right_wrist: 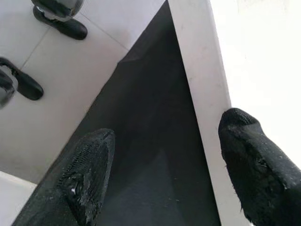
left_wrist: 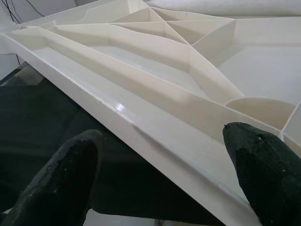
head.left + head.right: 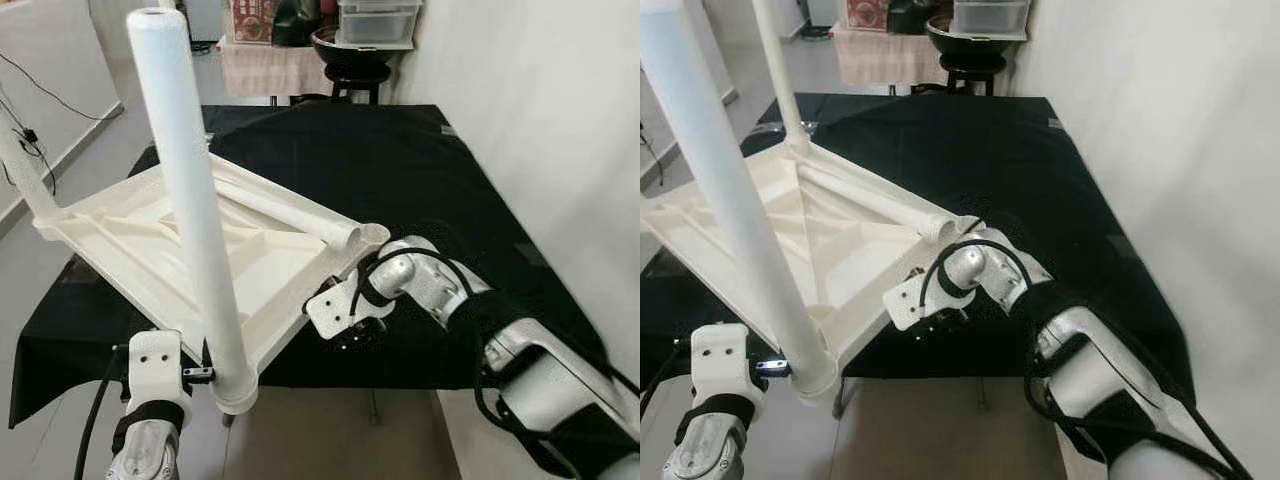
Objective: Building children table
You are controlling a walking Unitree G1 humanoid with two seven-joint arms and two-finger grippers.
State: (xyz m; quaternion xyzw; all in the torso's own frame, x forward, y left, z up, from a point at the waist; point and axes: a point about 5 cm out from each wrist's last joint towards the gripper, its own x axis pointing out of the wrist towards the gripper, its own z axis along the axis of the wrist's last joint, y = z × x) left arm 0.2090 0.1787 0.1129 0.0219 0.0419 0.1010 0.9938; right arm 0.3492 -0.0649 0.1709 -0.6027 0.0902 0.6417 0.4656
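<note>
The white children's table top [image 3: 150,245] lies upside down, ribbed underside up, on a black-covered table [image 3: 400,170]. One white leg [image 3: 195,200] stands upright in its near corner socket. A second leg [image 3: 22,170] stands at the far left corner. A third leg [image 3: 290,213] lies loose across the ribs, its open end at the right corner. My left gripper [image 2: 164,150] is open, its fingers [image 2: 70,165] straddling the top's near edge beside the upright leg's base. My right gripper [image 1: 164,155] is open at the top's right edge [image 1: 202,94], one finger [image 1: 249,150] against the white rim.
A white wall [image 3: 560,120] runs close along the right side of the black table. Beyond the table stand a black stool with a dark bowl [image 3: 350,55], a cloth-covered stand [image 3: 265,65] and a clear storage box [image 3: 378,20]. Cables [image 3: 40,150] trail at the left.
</note>
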